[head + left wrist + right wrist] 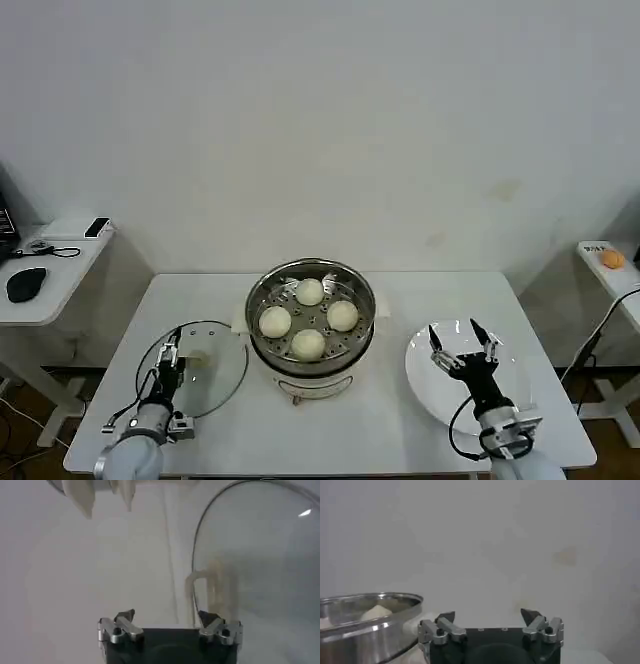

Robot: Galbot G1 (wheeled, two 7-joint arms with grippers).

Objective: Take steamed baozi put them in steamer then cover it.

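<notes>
Left gripper (172, 348) hovering at the 9 o'clock edge of the lid (205, 368), fingers spread wide, holding nothing, one fingertip (207, 617) sitting close beside the lid's cream bar handle (207, 587). Right gripper (465, 342) hanging over the plate (425, 385), fingers splayed open, empty.

Lid lying flat on the white table (380, 430) at 9 o'clock from the steamer (311, 318): one round disc of clear glass with a thin metal rim.

Steamer standing uncovered mid-table: one round, shiny steel basket with a perforated floor on a cream base.

Four buns (308, 343) resting inside, smooth and creamy white, at 12, 3, 6 and 9 o'clock.

One flat white plate lying at 3 o'clock from the steamer.
</notes>
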